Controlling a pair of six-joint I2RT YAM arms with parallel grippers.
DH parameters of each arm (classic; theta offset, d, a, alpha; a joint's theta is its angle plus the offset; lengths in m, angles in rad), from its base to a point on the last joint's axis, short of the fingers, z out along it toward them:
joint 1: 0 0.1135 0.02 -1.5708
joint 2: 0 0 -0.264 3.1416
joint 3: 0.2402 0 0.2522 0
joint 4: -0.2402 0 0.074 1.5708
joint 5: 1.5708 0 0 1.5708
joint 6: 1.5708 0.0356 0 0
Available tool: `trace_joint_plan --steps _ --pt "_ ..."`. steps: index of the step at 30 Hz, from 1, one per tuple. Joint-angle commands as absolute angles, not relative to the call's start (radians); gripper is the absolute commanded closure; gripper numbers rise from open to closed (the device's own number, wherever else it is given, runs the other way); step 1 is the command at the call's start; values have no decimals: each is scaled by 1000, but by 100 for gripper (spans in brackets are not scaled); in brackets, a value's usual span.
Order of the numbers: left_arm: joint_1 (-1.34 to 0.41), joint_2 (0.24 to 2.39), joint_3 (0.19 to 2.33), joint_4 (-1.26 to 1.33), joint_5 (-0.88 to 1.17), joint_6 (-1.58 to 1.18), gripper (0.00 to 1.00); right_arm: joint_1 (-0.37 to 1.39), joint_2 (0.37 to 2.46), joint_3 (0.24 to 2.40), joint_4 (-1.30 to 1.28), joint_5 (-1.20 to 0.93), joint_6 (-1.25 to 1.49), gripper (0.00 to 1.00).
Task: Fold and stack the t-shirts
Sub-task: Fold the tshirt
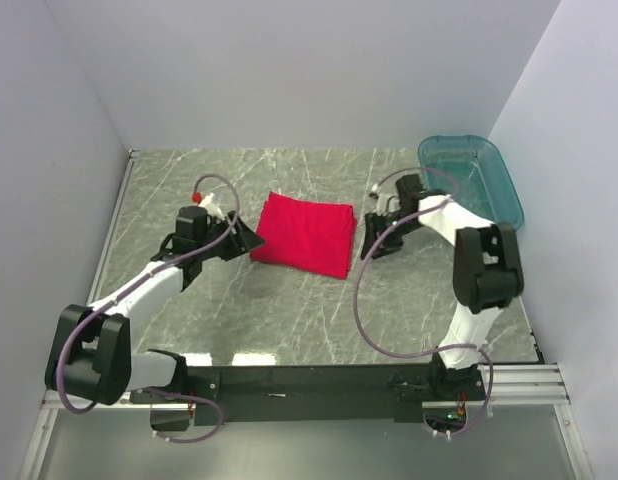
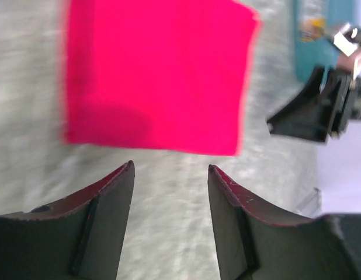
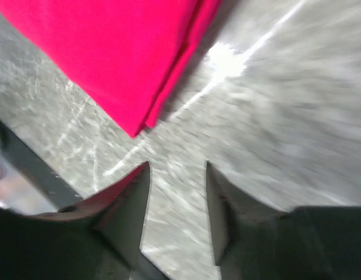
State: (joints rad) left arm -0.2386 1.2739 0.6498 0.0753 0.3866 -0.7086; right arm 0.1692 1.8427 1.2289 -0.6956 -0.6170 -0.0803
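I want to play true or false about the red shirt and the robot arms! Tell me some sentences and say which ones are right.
1. The red t-shirt lies folded on the table. True.
2. The left gripper is squeezing the t-shirt. False: its fingers are open with nothing between them, just short of the shirt's edge.
3. The right gripper is open. True: only bare table shows between its fingers.
4. The t-shirt is inside the teal tub. False: the tub sits at the table's far right corner, and the shirt lies on the table between the two grippers.
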Motion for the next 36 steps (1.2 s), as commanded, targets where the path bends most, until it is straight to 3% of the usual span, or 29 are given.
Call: trace_joint_plan --steps 1,5,13,23,36 --pt "-308 1310 725 219 419 -758 43 126 1747 1290 -695 -641 -256 54" --pt "-350 1460 781 305 436 -796 53 117 1860 1411 -618 -707 -151 59" --pt "-357 1700 861 347 443 -792 64 130 2069 1636 -535 -718 -2 58" --pt "-364 1766 847 388 460 -798 64 149 2192 1770 -563 -727 52 60" --pt "-367 1773 845 387 460 -795 64 163 2204 1770 -548 -628 92 64"
